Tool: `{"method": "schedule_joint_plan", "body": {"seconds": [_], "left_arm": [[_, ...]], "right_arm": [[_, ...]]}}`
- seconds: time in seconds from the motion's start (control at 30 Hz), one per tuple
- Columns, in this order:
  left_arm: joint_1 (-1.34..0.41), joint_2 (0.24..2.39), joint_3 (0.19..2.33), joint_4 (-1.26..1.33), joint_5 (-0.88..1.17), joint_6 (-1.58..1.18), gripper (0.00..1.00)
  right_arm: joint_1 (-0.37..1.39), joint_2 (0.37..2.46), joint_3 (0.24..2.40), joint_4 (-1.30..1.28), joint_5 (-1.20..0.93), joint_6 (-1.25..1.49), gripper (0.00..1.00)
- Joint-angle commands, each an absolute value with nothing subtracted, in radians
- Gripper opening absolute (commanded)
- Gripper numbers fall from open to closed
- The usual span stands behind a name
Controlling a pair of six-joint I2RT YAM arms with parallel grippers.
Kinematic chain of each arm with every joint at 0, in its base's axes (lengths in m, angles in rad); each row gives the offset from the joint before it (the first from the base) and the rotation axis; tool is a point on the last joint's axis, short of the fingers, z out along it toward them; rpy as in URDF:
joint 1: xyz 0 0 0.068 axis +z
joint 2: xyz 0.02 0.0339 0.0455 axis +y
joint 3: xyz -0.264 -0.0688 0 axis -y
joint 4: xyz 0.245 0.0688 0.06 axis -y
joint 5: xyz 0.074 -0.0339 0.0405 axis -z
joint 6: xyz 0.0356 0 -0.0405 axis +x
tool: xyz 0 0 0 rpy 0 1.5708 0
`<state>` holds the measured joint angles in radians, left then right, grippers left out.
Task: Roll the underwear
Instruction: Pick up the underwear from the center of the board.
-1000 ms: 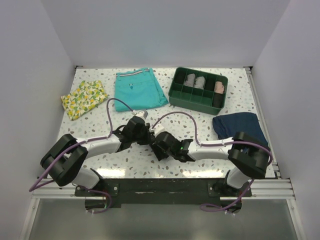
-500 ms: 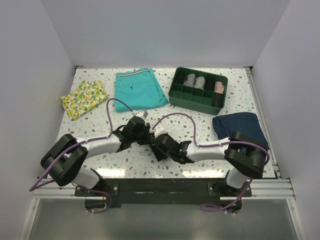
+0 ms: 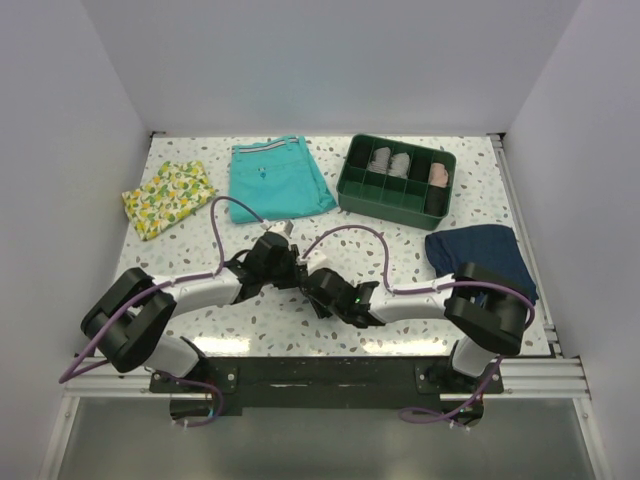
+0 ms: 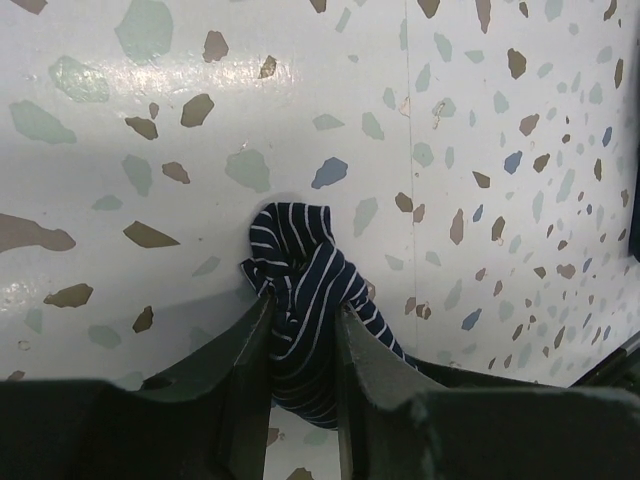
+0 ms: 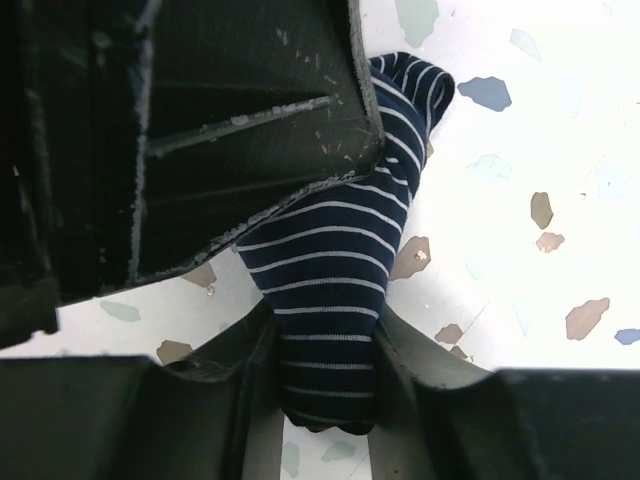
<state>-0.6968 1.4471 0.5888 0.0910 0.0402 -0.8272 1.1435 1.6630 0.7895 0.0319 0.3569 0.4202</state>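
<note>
The underwear [image 4: 300, 290] is a tight roll of dark navy cloth with thin pale stripes, held between both grippers just above the table near its front middle. My left gripper [image 4: 300, 325] is shut on one end of it. My right gripper [image 5: 325, 345] is shut on the other end [image 5: 335, 290]. In the top view the two grippers, left [image 3: 290, 268] and right [image 3: 318, 285], meet head to head and hide the roll. The left gripper's black body fills the upper left of the right wrist view.
A green divided tray [image 3: 345, 190] with rolled items stands at the back right. Teal shorts [image 3: 280, 178] lie at the back middle, a lemon-print cloth [image 3: 168, 198] at the back left. A plain navy garment [image 3: 480, 250] lies at the right.
The right arm has shifted slightly left and closer to the left gripper. The left arm has hardly moved.
</note>
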Motion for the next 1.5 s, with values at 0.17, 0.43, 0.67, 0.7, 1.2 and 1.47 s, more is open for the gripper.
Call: {"method": "schedule_joint_plan", "body": {"seconds": [0.17,0.43,0.67,0.7,1.2,1.47], "left_arm": [[-0.678,1.427,0.557,-0.03,0.02,-0.81,0.23],[-0.615,1.276,0.529,-0.081,-0.069,-0.824,0.7],[-0.609,1.149,0.482,-0.118,-0.139,-0.864,0.74],[-0.609,1.119,0.477,-0.123,-0.153,-0.865,0.74],[-0.607,1.022,0.407,-0.12,-0.086,-0.867,0.74],[-0.607,1.016,0.388,-0.11,-0.063,-0.862,0.74]], "right_arm": [[1.129,1.72,0.703,-0.064,0.388,0.546,0.04],[1.131,1.643,0.654,-0.117,0.422,0.587,0.0],[1.129,1.516,0.647,-0.188,0.462,0.598,0.0],[1.129,1.499,0.659,-0.202,0.466,0.597,0.0],[0.916,1.232,0.846,-0.386,0.423,0.497,0.0],[0.741,1.265,1.015,-0.495,0.462,0.477,0.0]]}}
